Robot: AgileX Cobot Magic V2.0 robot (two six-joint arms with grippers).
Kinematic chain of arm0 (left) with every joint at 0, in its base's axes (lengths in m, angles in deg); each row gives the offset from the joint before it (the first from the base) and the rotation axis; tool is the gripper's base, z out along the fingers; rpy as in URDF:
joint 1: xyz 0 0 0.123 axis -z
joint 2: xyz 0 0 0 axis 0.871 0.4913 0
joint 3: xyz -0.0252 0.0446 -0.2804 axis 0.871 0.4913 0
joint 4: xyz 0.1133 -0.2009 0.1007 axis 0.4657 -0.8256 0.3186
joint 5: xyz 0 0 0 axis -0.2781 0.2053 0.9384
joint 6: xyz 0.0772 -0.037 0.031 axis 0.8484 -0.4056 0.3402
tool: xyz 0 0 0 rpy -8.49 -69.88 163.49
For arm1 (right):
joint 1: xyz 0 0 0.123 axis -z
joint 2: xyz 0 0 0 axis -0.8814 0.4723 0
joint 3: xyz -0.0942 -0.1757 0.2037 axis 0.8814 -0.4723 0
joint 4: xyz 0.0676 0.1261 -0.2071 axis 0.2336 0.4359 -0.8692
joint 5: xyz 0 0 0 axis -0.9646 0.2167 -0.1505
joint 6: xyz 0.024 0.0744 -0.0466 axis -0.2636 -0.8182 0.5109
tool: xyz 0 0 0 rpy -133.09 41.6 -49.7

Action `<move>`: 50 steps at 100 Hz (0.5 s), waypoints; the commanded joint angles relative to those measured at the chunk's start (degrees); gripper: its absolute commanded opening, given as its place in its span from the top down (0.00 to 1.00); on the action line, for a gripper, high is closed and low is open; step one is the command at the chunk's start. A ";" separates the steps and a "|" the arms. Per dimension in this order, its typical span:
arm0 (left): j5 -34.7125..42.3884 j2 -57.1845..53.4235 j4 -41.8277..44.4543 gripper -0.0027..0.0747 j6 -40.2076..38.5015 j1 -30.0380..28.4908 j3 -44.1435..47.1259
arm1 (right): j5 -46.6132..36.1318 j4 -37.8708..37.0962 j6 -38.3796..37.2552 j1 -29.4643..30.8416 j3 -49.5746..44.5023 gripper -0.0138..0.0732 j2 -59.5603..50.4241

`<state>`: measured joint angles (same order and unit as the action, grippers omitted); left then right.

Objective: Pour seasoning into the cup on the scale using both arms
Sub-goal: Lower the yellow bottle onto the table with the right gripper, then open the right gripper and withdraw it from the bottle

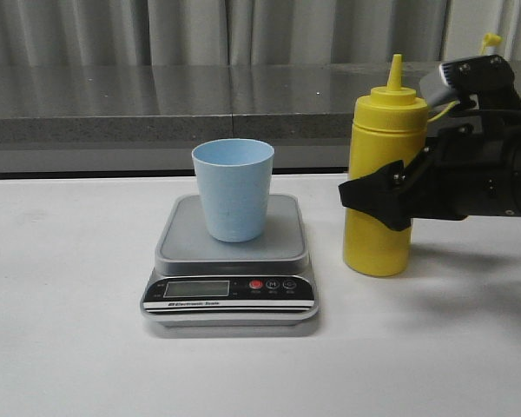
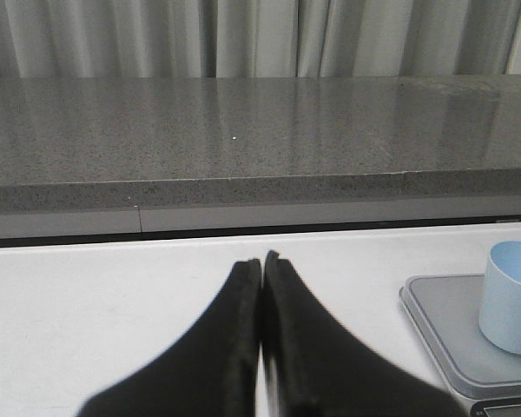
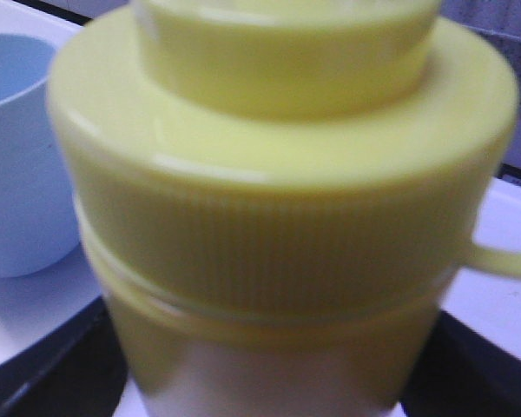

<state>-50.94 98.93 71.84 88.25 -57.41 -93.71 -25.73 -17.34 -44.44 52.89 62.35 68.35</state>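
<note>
The seasoning, a tall yellow squeeze bottle (image 1: pixel 379 156), stands upright on the white table just right of the scale (image 1: pixel 230 261). Its tethered cap (image 1: pixel 490 39) hangs off to the right. My right gripper (image 1: pixel 371 193) reaches in from the right and is open around the bottle's middle, one black finger (image 1: pixel 373 195) across its front, the other hidden behind. In the right wrist view the bottle (image 3: pixel 278 200) fills the frame between the dark fingers. The pale blue cup (image 1: pixel 234 189) stands upright on the scale's grey platform. My left gripper (image 2: pixel 261 261) hovers shut and empty, left of the scale (image 2: pixel 447 326) and cup (image 2: pixel 512 295).
A grey stone ledge (image 1: pixel 156 109) with curtains behind it runs along the table's far edge. The scale's black front panel carries an LCD screen (image 1: pixel 196 288) and a red button (image 1: pixel 256 285). My left arm is out of the front view.
</note>
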 commanded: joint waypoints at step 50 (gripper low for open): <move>4.66 0.42 -0.77 0.99 -0.35 -0.17 -1.39 | -3.83 1.30 0.63 0.04 -1.17 0.16 -4.59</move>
<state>-50.94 98.93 71.84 88.25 -57.41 -93.71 -25.59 -17.01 -44.44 52.89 61.18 67.04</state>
